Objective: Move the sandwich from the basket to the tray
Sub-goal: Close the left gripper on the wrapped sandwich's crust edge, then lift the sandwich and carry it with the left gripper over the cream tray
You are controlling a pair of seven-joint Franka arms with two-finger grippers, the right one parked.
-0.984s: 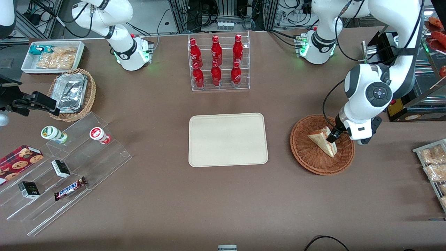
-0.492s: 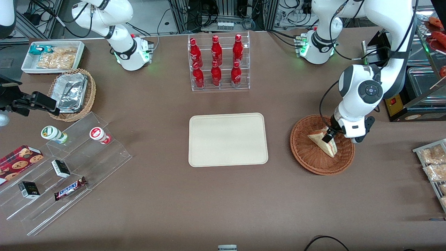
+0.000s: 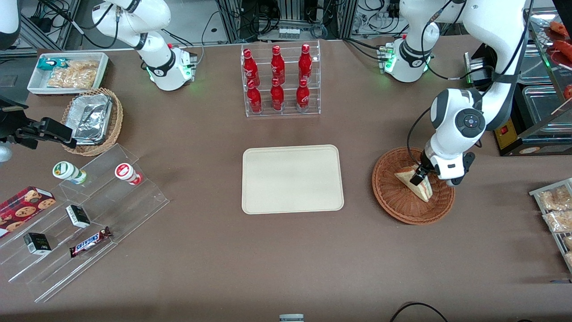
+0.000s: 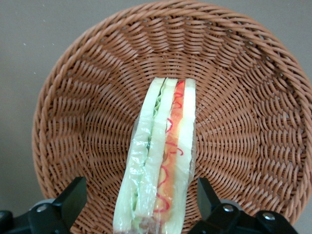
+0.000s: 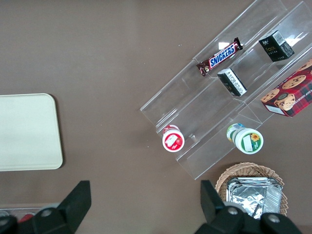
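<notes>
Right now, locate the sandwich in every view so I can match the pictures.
Front view: the sandwich lies in the wicker basket, toward the working arm's end of the table, with the gripper down at it.
Left wrist view: sandwich between the open gripper fingers, over the basket.
Right wrist view: not in it.
Landmark shared by the front and left wrist views only: the basket.

The sandwich point(image 3: 414, 183) lies in the basket point(image 3: 393, 197). The hand point(image 3: 419, 177) is low over it, one finger point(image 4: 70, 204) on each side, not touching. The tray point(image 3: 292, 179) sits on the counter point(image 3: 286, 259) beside the basket, toward the parked arm's end.
</notes>
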